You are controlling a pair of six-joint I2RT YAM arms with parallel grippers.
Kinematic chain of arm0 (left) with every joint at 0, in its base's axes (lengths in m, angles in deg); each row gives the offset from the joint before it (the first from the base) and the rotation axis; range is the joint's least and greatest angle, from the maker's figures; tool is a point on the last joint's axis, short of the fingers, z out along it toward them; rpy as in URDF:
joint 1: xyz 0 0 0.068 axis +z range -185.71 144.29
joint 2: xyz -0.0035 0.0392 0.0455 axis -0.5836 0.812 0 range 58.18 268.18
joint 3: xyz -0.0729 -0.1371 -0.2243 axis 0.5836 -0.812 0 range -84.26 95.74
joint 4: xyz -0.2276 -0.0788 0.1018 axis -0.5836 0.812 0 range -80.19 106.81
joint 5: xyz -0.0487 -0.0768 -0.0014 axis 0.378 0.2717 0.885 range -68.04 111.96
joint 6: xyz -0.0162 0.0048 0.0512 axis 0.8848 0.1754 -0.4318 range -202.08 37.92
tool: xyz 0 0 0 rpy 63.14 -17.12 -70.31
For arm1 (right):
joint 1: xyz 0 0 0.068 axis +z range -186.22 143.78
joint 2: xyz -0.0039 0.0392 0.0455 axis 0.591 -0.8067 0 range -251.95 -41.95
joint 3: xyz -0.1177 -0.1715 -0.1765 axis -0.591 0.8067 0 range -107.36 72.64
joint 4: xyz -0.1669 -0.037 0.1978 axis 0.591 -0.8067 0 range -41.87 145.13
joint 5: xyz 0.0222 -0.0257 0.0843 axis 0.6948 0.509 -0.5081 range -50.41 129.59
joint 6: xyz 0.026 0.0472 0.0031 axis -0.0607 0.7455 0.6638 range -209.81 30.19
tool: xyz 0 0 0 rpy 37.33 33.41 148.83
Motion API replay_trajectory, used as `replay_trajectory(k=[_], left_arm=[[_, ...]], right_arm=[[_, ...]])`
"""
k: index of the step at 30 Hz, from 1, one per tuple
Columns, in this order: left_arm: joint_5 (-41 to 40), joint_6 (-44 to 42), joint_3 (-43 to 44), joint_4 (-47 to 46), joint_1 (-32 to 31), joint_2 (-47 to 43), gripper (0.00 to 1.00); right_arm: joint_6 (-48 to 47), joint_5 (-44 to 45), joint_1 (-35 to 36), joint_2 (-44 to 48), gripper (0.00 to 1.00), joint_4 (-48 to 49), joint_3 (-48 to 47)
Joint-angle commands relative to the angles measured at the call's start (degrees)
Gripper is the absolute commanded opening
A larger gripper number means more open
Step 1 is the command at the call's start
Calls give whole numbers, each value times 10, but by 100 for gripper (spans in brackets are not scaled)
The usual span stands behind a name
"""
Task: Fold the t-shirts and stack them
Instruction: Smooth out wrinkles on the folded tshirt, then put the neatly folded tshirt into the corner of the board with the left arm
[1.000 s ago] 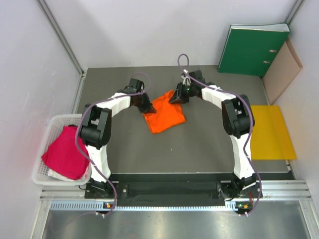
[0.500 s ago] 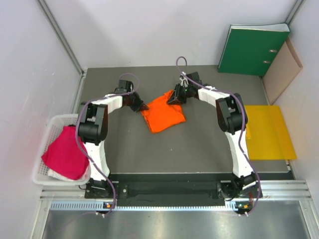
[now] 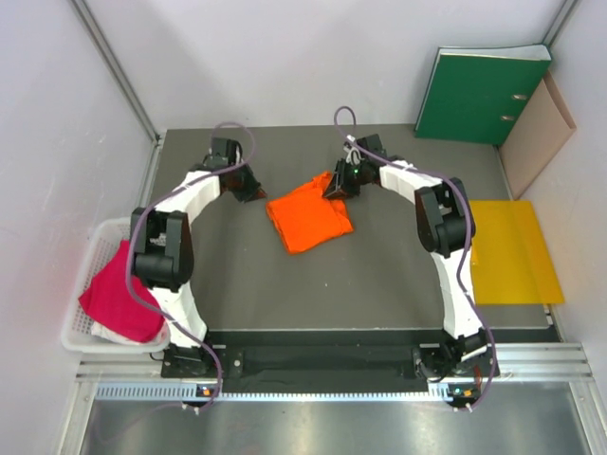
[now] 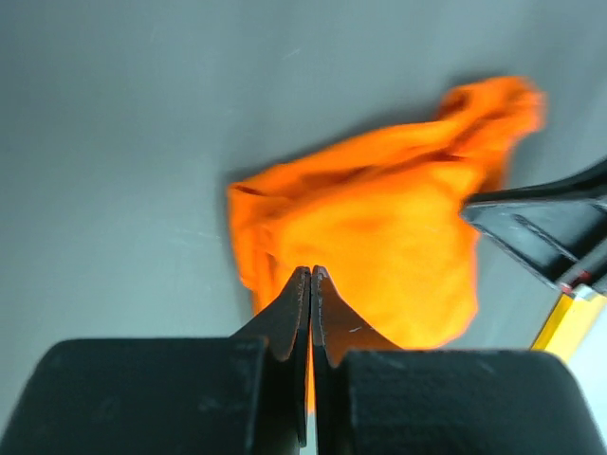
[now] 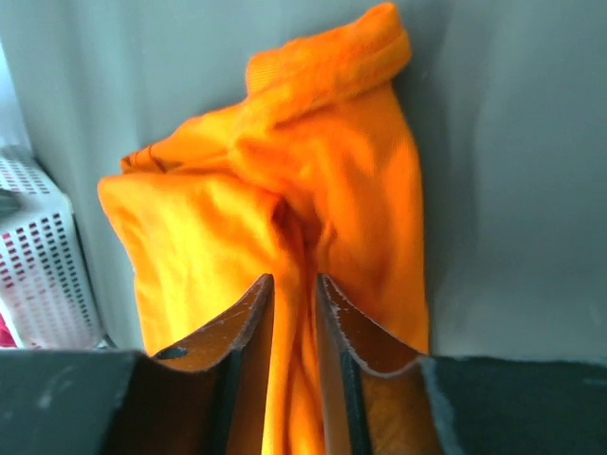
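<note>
The orange t-shirt [image 3: 308,220] lies folded into a rough square on the grey table, mid-back. My right gripper [image 3: 334,188] is at its far right corner, and its jaws are slightly open at the orange cloth [image 5: 237,218]. My left gripper [image 3: 254,190] is shut and empty, a little to the left of the shirt and apart from it. In the left wrist view the shirt [image 4: 379,237] lies beyond the shut gripper [image 4: 311,275]. The magenta-pink t-shirt [image 3: 123,294] lies bunched in the white basket [image 3: 95,237] at the left.
A green binder [image 3: 484,90] and a tan folder [image 3: 536,133] lean at the back right. A yellow envelope [image 3: 512,251] lies flat at the right edge. The basket [image 5: 38,256] shows in the right wrist view. Walls close in on both sides.
My left gripper has moved left and back, off the orange shirt's left edge. The shirt's left side has shifted slightly left. My right gripper has stayed on the shirt.
</note>
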Motion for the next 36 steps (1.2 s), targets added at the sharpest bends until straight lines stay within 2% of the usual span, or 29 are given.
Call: replay_trajectory(k=[1, 4, 5, 7, 8, 10, 11, 13, 17, 20, 28, 36], left_arm=[[-38, -77, 99, 64, -26, -77, 0], [-67, -122, 163, 119, -73, -51, 0], [-92, -144, 177, 133, -105, -43, 0], [-110, -159, 217, 158, -136, -12, 0], [-112, -163, 226, 162, -163, 0, 1], [-112, -172, 261, 173, -187, 38, 1], [-111, -175, 272, 173, -210, 53, 1], [-96, -177, 308, 185, -235, 97, 0], [-53, -179, 350, 190, -261, 162, 0], [-33, -181, 378, 192, -276, 201, 0], [43, -152, 377, 178, -288, 269, 0], [3, -143, 343, 227, -264, 283, 0]], right_arm=[[-58, 49, -12, 121, 26, -44, -7], [-75, 90, -20, 169, 31, -56, 20], [-79, 101, -25, 189, 39, -58, 29], [-92, 130, -31, 208, 47, -67, 53], [-95, 137, -37, 215, 55, -68, 61], [-105, 159, -44, 234, 60, -80, 82], [-107, 168, -52, 247, 67, -83, 94], [-111, 197, -59, 259, 73, -92, 107], [-116, 235, -81, 298, 87, -98, 147], [-122, 259, -97, 317, 92, -103, 166], [-126, 273, -131, 336, 95, -111, 199], [-124, 263, -139, 327, 96, -112, 193]])
